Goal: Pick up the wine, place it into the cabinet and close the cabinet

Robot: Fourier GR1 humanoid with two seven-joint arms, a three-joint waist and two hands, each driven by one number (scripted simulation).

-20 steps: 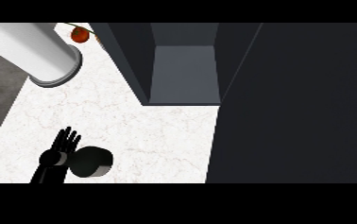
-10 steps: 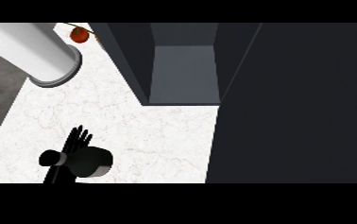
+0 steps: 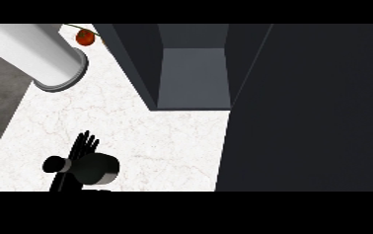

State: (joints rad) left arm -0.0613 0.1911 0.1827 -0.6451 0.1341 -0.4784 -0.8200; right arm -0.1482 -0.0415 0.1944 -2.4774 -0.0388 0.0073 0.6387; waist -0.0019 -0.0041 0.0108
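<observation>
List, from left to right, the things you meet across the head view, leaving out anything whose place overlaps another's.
White cylinder → red tomato → open cabinet → dark cabinet door. The left hand and wine bottle overlap the first two, so they are left out.

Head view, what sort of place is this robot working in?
Most likely a kitchen. A white marble-look counter carries a dark open cabinet, with a dark wine bottle near the lower edge and a small red fruit, perhaps a tomato, at the back.
</observation>
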